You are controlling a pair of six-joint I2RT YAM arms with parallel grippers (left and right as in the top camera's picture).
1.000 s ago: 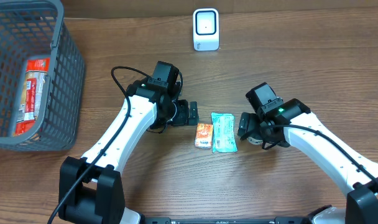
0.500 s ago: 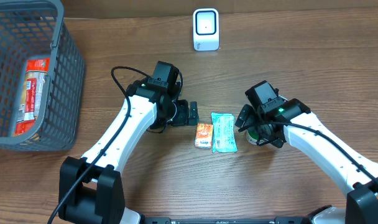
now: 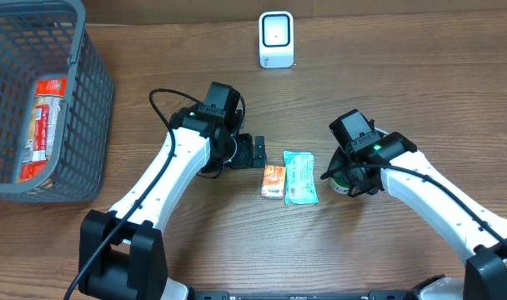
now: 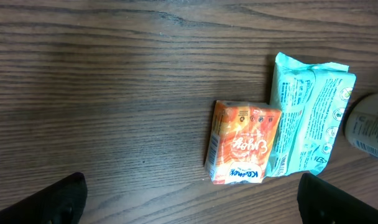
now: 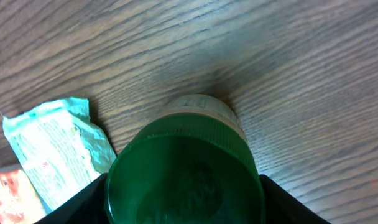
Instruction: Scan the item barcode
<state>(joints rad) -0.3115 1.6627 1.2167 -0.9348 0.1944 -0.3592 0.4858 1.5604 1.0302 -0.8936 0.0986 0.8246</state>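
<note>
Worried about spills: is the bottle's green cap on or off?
On: the ribbed green cap sits atop the pale plastic bottle, seen in the right wrist view.

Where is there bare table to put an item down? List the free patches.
Free: the far strip between basket and scanner; the far right corner, behind the right arm; the near centre between left arm and right arm, below the packets. Crowded: the middle, where orange packet, teal packet and bottle sit side by side.

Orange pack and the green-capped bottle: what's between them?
The teal packet lies there, against the orange pack on one side and next to the bottle on the other. The left wrist view shows it best.
</note>
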